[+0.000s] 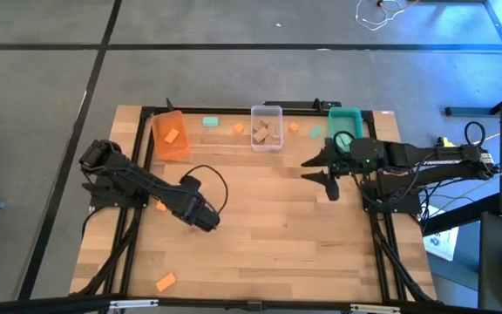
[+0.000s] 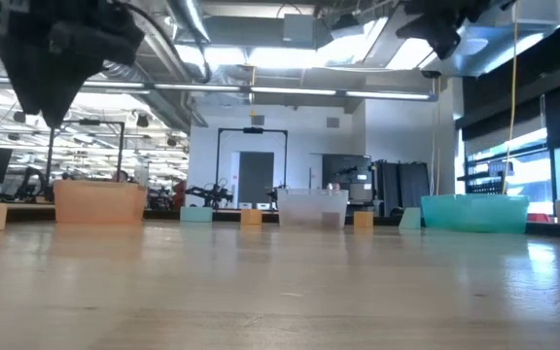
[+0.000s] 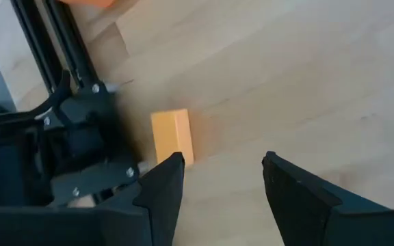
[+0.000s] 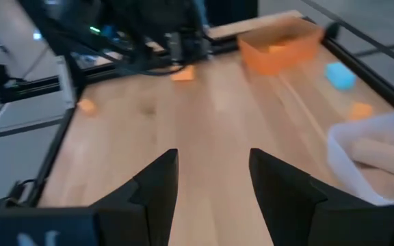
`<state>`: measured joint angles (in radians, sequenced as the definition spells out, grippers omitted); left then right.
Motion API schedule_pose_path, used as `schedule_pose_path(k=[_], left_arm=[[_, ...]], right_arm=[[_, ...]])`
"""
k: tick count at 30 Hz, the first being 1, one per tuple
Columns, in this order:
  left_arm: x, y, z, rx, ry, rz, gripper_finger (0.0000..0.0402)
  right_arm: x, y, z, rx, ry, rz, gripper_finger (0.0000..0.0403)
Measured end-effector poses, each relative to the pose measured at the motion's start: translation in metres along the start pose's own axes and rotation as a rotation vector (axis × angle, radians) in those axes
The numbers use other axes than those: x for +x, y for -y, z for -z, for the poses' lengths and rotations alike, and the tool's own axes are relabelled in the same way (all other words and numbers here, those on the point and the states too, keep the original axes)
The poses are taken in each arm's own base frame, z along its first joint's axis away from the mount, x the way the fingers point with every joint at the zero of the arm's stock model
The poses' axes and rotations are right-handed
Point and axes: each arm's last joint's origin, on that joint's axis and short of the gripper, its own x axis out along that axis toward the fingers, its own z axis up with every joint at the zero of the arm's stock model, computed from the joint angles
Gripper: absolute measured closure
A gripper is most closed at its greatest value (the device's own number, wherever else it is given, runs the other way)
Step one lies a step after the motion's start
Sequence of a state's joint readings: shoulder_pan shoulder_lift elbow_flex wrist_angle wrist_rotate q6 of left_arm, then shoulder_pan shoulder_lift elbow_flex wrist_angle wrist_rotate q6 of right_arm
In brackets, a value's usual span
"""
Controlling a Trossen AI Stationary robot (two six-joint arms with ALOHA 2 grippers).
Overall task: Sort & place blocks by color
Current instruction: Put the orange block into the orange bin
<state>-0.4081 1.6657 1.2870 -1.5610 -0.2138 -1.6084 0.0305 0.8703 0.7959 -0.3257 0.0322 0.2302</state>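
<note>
The left tool (image 3: 217,179) hangs spread over an orange block (image 3: 172,135) lying on the wooden surface (image 1: 268,218). The right tool (image 4: 211,179), also spread, waits near the teal bin (image 1: 346,120).

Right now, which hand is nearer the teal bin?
Right. The right hand sits just in front of the teal bin; the left hand is far across the table, nearer the orange bin.

1. One orange block (image 1: 171,135) lies inside the orange bin; others lie loose: one (image 1: 166,281) near the front edge, two (image 1: 239,129) in the back row.
2. A teal block (image 1: 210,121) lies flat between the orange and clear bins.
3. Plain wood blocks (image 1: 267,133), perhaps four, lie jumbled inside the clear bin.
4. Another orange block (image 3: 172,137) lies flat beside the left arm's frame.
</note>
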Motion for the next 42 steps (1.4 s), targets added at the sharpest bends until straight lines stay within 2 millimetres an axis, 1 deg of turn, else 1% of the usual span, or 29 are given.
schedule_pose_path(k=[3,8,16,24,28,34,42], left_arm=[[0.013,-0.003,0.007,-0.031,0.014,-0.056,0.0211],[0.040,-0.010,0.018,-0.122,-0.004,-0.157,0.0211],[0.060,-0.016,0.023,-0.171,-0.021,-0.223,0.0211],[0.085,-0.012,0.029,-0.176,-0.042,-0.157,0.0211],[0.096,-0.016,0.031,-0.178,-0.041,-0.186,0.0211],[0.105,-0.021,0.033,-0.181,-0.066,-0.220,0.0211],[0.127,-0.023,0.038,-0.181,-0.084,-0.179,0.0211]], right_arm=[[0.000,-0.008,-0.001,-0.018,0.018,-0.035,0.0222],[-0.001,-0.016,0.001,-0.038,0.029,-0.033,0.0222],[-0.002,-0.022,0.002,-0.072,0.033,-0.049,0.0222],[-0.002,-0.023,0.002,-0.077,0.032,-0.053,0.0222],[-0.002,-0.023,0.002,-0.077,0.032,-0.052,0.0222],[-0.002,-0.023,0.002,-0.078,0.032,-0.052,0.0222],[-0.002,-0.023,0.002,-0.081,0.030,-0.051,0.0222]])
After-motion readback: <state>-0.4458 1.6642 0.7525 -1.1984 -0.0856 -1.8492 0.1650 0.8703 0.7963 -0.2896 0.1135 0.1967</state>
